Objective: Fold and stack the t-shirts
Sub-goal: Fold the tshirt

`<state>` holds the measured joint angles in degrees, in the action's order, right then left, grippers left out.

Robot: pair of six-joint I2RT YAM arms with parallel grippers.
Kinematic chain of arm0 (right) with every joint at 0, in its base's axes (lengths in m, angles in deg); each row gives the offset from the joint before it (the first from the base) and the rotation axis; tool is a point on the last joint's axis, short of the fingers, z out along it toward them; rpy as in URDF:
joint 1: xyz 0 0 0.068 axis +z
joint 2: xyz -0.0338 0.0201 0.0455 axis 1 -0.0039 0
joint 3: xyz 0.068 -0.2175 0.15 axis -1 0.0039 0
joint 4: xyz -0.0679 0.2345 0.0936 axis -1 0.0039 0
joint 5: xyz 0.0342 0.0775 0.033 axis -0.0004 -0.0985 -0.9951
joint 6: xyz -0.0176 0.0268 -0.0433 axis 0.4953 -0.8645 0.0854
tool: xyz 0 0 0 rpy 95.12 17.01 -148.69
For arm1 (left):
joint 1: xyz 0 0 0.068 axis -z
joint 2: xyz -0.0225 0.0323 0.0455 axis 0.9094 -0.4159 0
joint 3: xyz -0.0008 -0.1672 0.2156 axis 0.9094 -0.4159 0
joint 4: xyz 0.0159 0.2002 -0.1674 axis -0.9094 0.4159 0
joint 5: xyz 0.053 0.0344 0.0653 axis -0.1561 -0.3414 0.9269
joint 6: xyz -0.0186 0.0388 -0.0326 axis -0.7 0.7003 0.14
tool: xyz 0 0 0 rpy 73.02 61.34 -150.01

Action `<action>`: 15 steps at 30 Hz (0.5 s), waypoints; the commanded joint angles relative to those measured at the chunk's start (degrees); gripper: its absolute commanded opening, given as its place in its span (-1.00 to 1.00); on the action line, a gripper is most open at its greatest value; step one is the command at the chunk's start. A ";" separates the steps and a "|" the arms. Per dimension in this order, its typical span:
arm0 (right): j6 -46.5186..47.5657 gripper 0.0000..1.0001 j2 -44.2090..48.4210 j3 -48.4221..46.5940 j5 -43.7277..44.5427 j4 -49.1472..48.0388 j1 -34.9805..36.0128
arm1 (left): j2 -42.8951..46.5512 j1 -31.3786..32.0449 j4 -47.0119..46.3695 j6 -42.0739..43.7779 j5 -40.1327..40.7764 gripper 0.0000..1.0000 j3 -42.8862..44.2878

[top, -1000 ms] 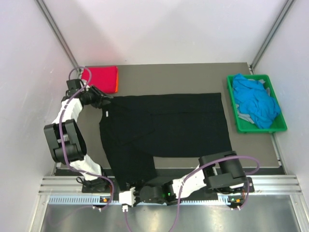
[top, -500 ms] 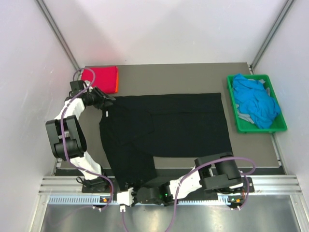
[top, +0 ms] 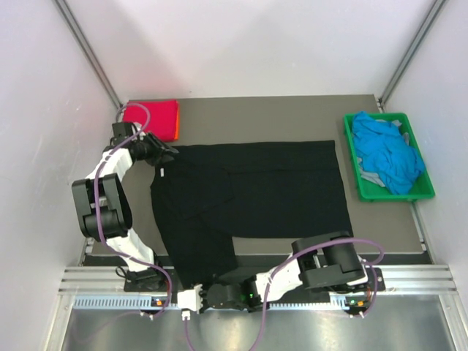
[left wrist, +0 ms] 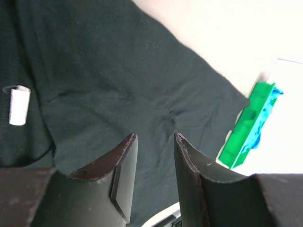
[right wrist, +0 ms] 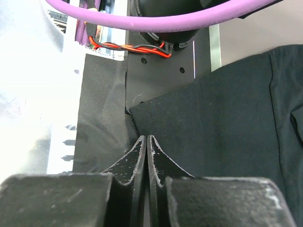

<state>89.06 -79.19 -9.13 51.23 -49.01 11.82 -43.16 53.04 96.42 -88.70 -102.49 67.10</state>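
A large black t-shirt [top: 256, 186] lies spread on the table, its near-left part hanging over the front edge. Its white neck label [top: 160, 172] shows near the left side. My left gripper [top: 161, 150] hovers over the shirt's far-left shoulder, open, with only black cloth [left wrist: 118, 71] showing beyond its gap [left wrist: 154, 135]. My right gripper [top: 195, 282] is low at the front edge, its tips [right wrist: 147, 137] pressed together on the hem edge of the black t-shirt [right wrist: 227, 118] near its corner. A folded magenta-red t-shirt [top: 151, 117] lies at the far left, with an orange one's edge [top: 178, 126] showing under it.
A green crate [top: 395, 197] at the right edge holds crumpled bright blue t-shirts [top: 386, 153]; it also shows in the left wrist view [left wrist: 246, 127]. A metal rail and purple cables [right wrist: 156, 16] run along the front edge by the right gripper.
My right gripper's jaws have closed at the shirt's near hem. My left gripper has shifted slightly down and right toward the shoulder. The shirt has not moved.
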 commanded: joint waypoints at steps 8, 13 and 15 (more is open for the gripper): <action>-1.21 -1.00 4.83 -0.68 -1.72 -0.97 -4.73 | 2.28 1.92 2.76 3.77 7.40 -0.11 0.21; -0.60 -1.00 7.64 -0.59 -3.12 -0.53 -7.03 | 3.87 1.92 4.35 5.96 10.83 -0.10 -0.58; -0.59 -1.00 8.96 -0.24 -3.65 0.26 -7.12 | 3.43 1.83 6.19 6.67 11.80 -0.10 0.29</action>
<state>88.93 -74.47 -9.13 49.51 -47.85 4.68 -42.46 55.05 100.27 -84.79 -93.55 66.64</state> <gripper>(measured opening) 0.006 0.448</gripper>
